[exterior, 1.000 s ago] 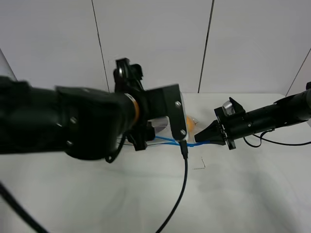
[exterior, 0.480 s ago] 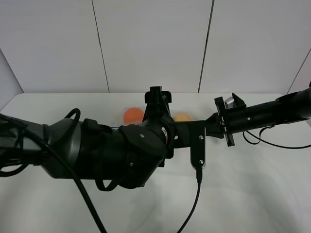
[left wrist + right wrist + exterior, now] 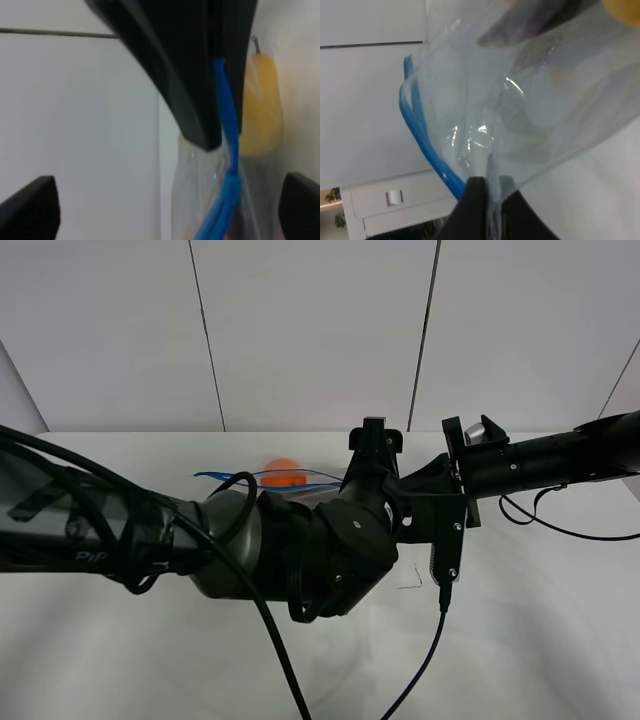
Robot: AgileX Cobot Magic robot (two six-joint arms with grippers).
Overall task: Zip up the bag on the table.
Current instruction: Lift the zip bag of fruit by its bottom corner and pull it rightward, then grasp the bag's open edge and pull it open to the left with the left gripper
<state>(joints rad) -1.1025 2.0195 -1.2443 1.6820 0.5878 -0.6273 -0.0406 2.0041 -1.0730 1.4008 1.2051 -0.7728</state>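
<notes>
Your right gripper (image 3: 487, 186) is clamped on the bag (image 3: 520, 110): its two black fingers meet on a fold of the clear, crinkled plastic. The pinch is close beside the blue zipper strip (image 3: 422, 135), which curves away from it. Your left gripper (image 3: 165, 210) stands wide open; its fingertips (image 3: 30, 207) sit far apart on either side of the bag's zipper edge, and neither touches it. From the left wrist camera you see the right gripper's fingers pinched on the blue strip, with the yellow fruit (image 3: 260, 110) beside them inside the bag. A dark purple eggplant (image 3: 530, 22) shows through the plastic in the right wrist view. On the high camera the bag is at the middle of the table (image 3: 540, 640), toward the far edge. It is mostly hidden behind your left arm (image 3: 300, 550), and you cannot tell whether it rests on the surface or is lifted. Only the left end of the strip and the orange (image 3: 285, 473) show past the arm. Your right arm (image 3: 550, 462) reaches in from the right to just behind the left arm's wrist.
</notes>
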